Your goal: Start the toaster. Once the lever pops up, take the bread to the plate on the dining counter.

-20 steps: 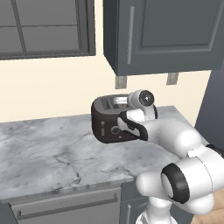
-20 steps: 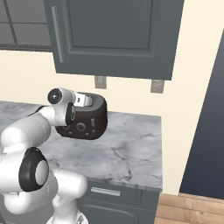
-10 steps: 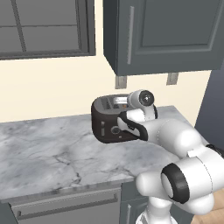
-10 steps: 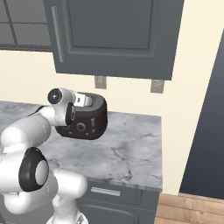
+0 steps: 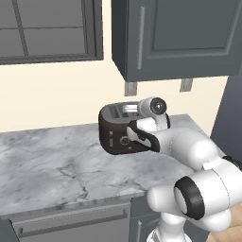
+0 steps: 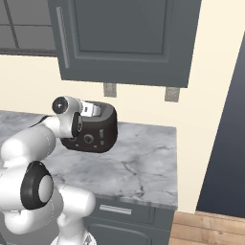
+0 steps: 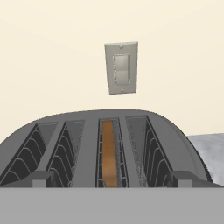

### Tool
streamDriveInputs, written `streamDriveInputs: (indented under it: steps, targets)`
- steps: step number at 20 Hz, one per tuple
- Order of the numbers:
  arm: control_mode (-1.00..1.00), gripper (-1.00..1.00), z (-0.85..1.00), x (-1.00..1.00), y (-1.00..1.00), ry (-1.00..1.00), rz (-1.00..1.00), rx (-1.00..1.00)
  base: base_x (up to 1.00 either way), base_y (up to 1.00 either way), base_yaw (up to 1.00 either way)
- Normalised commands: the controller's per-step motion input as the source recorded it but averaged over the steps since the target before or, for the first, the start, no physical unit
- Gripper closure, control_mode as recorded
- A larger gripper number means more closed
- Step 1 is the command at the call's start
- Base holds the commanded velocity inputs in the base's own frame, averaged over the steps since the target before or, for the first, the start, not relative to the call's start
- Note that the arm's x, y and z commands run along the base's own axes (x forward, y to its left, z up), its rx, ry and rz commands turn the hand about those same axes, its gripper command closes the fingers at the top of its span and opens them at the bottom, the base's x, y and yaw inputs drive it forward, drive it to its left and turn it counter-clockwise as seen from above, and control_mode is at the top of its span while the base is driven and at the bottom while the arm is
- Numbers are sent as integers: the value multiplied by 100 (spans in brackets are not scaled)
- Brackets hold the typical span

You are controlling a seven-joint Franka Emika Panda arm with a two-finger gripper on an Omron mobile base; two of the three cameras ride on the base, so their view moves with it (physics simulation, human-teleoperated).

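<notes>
Toaster: the dark glossy toaster (image 5: 118, 134) stands on the marble counter (image 5: 52, 165) near the wall, under the grey wall cabinet (image 5: 175, 38); in the hand view its four slots (image 7: 87, 153) lie straight ahead of the camera and just below it.
Bread: a tan-brown slice (image 7: 109, 153) sits edge-up, sunk in the third slot from the left in the hand view, directly in front of the gripper (image 7: 111, 181).
Lever: a small slider with a pale mark (image 5: 111, 139) shows on the toaster's front, left of a round knob (image 5: 125, 140); I cannot tell whether it is up or down.
Gripper: the two dark finger tips (image 7: 41, 179) stand wide apart at the toaster's near edge, one at each end, with nothing between them.
Surroundings: a grey wall switch (image 7: 121, 68) hangs on the cream wall behind the toaster; a dishwasher front (image 5: 71, 224) sits below the counter.
Arm: the white arm (image 5: 189, 151) reaches forward from the base, with the hand (image 6: 67, 112) level over the toaster's near side and pointing at the wall.
</notes>
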Motion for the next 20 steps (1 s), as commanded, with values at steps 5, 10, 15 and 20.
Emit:
streamDriveInputs:
  steps: [5, 10, 15, 20]
  targets:
    - [-100, -100, 0, 0, 0, 0, 0, 0, 0, 0, 0]
    - [-100, -100, 0, 0, 0, 0, 0, 0, 0, 0, 0]
    - [-100, -100, 0, 0, 0, 0, 0, 0, 0, 0, 0]
    - [-100, -100, 0, 0, 0, 0, 0, 0, 0, 0, 0]
